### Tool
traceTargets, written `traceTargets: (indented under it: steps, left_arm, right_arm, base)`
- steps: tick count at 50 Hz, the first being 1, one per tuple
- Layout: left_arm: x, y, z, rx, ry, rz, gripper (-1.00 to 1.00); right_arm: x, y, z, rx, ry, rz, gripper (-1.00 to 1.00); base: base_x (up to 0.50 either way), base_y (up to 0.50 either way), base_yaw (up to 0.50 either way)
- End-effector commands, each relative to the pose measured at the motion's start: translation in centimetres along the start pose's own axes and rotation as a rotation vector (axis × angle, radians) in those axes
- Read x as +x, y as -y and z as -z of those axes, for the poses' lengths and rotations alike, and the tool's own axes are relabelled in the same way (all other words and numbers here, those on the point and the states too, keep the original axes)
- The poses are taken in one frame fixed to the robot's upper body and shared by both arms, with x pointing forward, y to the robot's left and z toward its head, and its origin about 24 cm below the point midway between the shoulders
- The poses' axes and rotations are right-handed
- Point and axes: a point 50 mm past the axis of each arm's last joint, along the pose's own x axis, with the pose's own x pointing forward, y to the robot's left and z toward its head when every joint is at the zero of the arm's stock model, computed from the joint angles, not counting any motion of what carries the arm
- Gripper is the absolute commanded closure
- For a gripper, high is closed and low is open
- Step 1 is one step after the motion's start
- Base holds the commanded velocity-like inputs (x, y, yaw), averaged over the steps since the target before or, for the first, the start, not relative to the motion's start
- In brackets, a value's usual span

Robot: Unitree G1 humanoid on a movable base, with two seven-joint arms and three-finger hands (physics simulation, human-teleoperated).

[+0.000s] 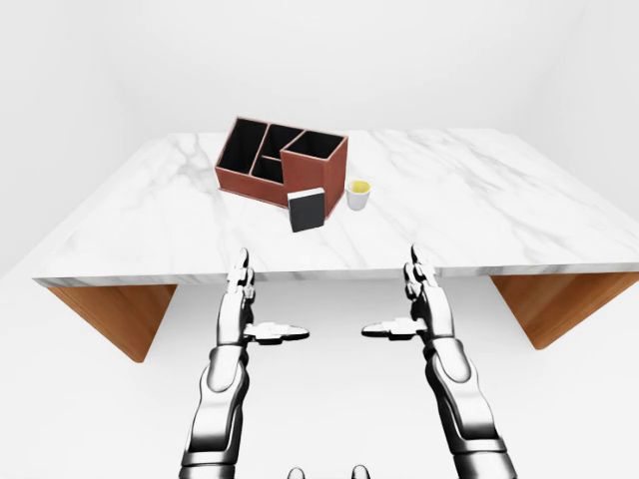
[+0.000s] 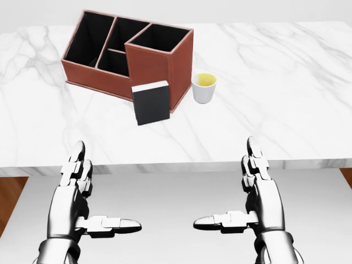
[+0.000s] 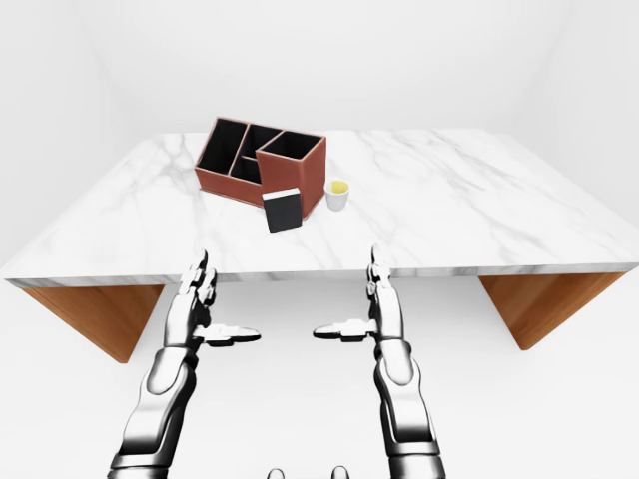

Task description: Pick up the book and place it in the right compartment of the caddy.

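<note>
Black, stiff book [image 2: 152, 103] leaning on caddy [image 2: 157, 60]; likely light, best pinched across covers; both robot hands [image 2: 77, 181] [image 2: 258, 181] open, empty.

Table [image 2: 286, 82] glossy veined marble; caddy [image 2: 157, 69] matt reddish leather-look; book [image 2: 152, 103] matt black; robot hands polished metal.

White marble tabletop [image 2: 286, 88]. Reddish-brown leather caddy [image 2: 157, 63], black-lined compartments. Black rectangular book [image 2: 151, 103], upright, leaning on the caddy's tall right compartment. Small white cup [image 2: 204, 88] with yellow contents, just right of the caddy. Silver five-finger left hand [image 2: 82, 195] and right hand [image 2: 253, 195], fingers spread, below the table edge.
</note>
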Motion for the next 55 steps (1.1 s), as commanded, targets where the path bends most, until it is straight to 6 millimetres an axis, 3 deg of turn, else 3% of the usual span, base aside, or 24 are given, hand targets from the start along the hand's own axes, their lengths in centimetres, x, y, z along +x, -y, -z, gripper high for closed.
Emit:
traceTargets:
  steps: [1, 7, 25, 55]
  left_arm:
    - [-0.1, -0.6, -0.3, 0.046, 0.002, 0.037, -1.0]
    - [0.0, -0.6, -0.9, 0.061, 0.025, 0.033, -1.0]
    - [0.5, -1.1, -2.8, 0.072, 0.077, 0.018, -1.0]
    - [-0.1, -1.2, -3.7, 0.082, 0.106, 0.019, -1.0]
  right_arm:
    - [0.4, 0.9, -0.3, -0.013, -0.001, -0.005, -1.0]
    - [0.6, 1.0, -1.6, -0.031, 0.027, -0.017, -1.0]
    - [0.5, 0.8, -2.6, -0.059, 0.081, -0.062, -1.0]
    - [0.5, 0.5, -3.6, -0.102, 0.13, -0.082, -1.0]
  base:
    - [0.0, 0.0, 0.0]
    - [0.0, 0.0, 0.0]
    - [0.0, 0.0, 0.0]
    - [0.0, 0.5, 0.0]
